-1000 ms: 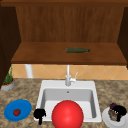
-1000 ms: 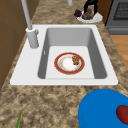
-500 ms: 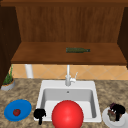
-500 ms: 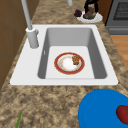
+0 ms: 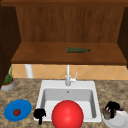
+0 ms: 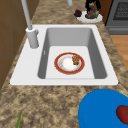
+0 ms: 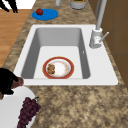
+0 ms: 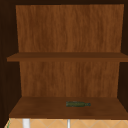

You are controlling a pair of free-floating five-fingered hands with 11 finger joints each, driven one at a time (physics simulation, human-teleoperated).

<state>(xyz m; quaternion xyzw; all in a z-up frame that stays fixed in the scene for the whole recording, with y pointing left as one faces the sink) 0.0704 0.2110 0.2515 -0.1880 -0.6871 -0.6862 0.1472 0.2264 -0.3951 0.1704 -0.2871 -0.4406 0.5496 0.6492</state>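
The right hand (image 5: 111, 107) hung over the white plate (image 5: 117, 120) on the surface right of the sink (image 5: 43, 93), its fingers (image 5: 112, 113) curled down round a small brown lump of food (image 5: 107, 114); in the left side view the same hand (image 6: 92, 6) sat on the food (image 6: 91, 13) above the plate (image 6: 98, 19), with a bunch of dark grapes (image 6: 78, 12) just beside the fingers, at the plate's edge. The food looked stubby, brownish and uneven, bigger and less golden than the piece on the red-rimmed plate (image 7: 71, 70) in the basin. The hold seemed shallow, so the lump might slip out and drop back; a sideways sweep could knock the grapes (image 7: 27, 111) off the plate. The left hand (image 5: 39, 114) hovered with fingers hanging loosely, between the blue plate (image 5: 24, 108) with its tomato (image 5: 16, 112) and the sink.
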